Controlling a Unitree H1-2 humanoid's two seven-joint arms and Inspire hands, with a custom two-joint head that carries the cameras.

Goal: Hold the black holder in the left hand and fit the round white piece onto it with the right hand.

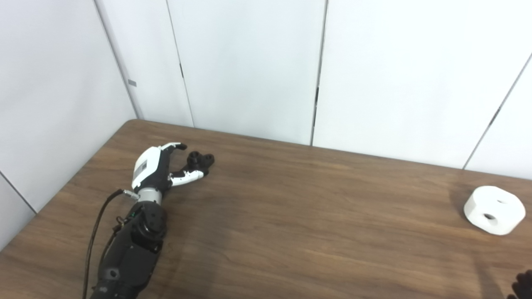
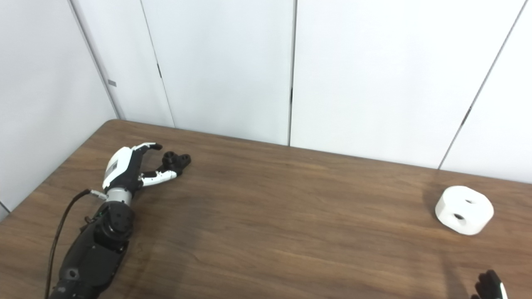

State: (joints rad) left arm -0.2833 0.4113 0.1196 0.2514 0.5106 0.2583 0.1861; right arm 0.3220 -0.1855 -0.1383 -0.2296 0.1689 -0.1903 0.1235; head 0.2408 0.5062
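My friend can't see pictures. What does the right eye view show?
A robot's left hand reaches across a brown wooden table, fingers apart around a small black holder near the far left corner. A round white piece with holes sits far right; the right hand barely peeks in below.

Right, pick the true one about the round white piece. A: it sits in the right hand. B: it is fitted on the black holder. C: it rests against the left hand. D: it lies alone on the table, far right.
D: the round white piece lies on the table at the far right, untouched, well apart from the black holder by the left hand.
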